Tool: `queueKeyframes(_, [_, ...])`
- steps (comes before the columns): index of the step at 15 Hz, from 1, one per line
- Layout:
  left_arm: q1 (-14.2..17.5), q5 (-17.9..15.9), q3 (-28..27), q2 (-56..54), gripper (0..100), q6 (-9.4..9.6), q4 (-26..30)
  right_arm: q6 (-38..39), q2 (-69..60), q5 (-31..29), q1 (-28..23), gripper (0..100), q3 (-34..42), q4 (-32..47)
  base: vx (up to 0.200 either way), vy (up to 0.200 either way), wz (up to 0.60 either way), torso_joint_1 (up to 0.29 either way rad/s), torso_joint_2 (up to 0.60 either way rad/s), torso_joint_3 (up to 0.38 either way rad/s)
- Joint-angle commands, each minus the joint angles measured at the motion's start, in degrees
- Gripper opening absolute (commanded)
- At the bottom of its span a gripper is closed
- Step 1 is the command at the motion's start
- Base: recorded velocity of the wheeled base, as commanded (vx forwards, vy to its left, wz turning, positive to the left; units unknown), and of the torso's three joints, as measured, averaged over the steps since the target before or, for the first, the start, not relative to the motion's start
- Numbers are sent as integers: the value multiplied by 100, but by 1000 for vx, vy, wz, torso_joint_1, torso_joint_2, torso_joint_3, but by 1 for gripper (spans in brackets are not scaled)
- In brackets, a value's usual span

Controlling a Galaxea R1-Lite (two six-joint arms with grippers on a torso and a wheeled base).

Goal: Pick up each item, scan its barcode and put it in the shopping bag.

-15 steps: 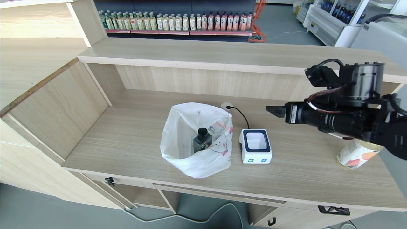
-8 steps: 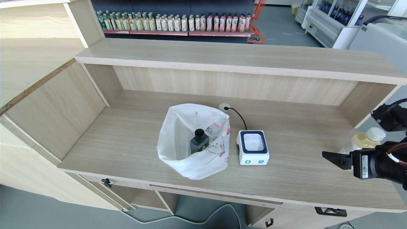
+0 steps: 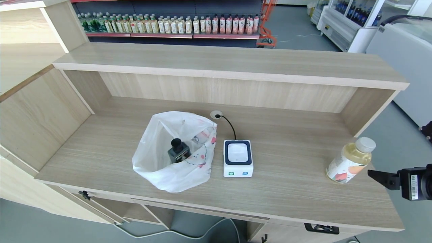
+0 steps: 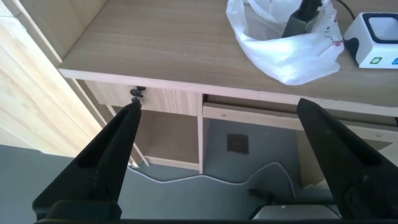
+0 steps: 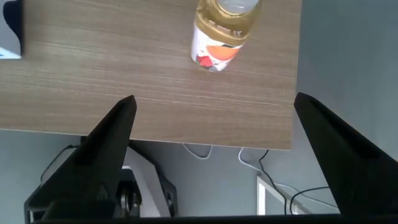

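— Bottle (image 3: 351, 159) of yellow drink: where is it, and which way does it point?

— Well to the right of the scanner (image 3: 238, 158), near the right end of the counter (image 3: 290, 141) and toward its front edge. It stands upright on its base, long axis vertical, white cap on top, the label's orange picture turned toward me.

— Are you holding it?

— No. My right jaws are spread wide with nothing between them. From my right wrist the bottle sits beyond the gap, apart from both fingers.

— And that arm's pose?

— My right arm (image 3: 413, 182) is out past the counter's right front corner, farther from the scanner than the bottle is. Its jaws slant steeply down, and one black finger points back toward the scanner's side, near the bottle's foot but not touching it.

— Your left?

— My left jaws are wide apart too, and empty. They hang out in front of the counter's front edge, left of the scanner, aimed down at the cabinet front.

— What else is by the scanner?

— The shopping bag (image 3: 158, 172) sits just to its left, mouth open upward, and a dark bottle (image 3: 178, 152) with a black cap stands inside. Whether bag and scanner touch, I cannot tell. A black cable (image 3: 229, 124) runs from the scanner's back to a round hole in the counter.
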Motion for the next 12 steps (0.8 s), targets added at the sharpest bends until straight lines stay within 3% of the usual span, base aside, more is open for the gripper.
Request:
queueKeyframes(1, [0, 0, 0, 6, 100, 2, 0, 23, 26, 27, -49, 100, 73, 8, 0, -200, 0, 2, -2, 7])
queueKeyframes(4, [0, 0, 0, -2, 100, 2, 0, 49, -27, 466, -40, 100, 381, -10, 0, -200, 0, 1, 2, 1])
queueKeyframes(7, [0, 0, 0, -2, 100, 2, 0, 49, -36, 519, 13, 100, 539, -1, 0, -200, 0, 1, 4, 4])
queueKeyframes(12, [0, 0, 0, -2, 100, 2, 0, 471, 193, 607, 575, 100, 565, -54, 0, 0, 0, 0, 0, 0])
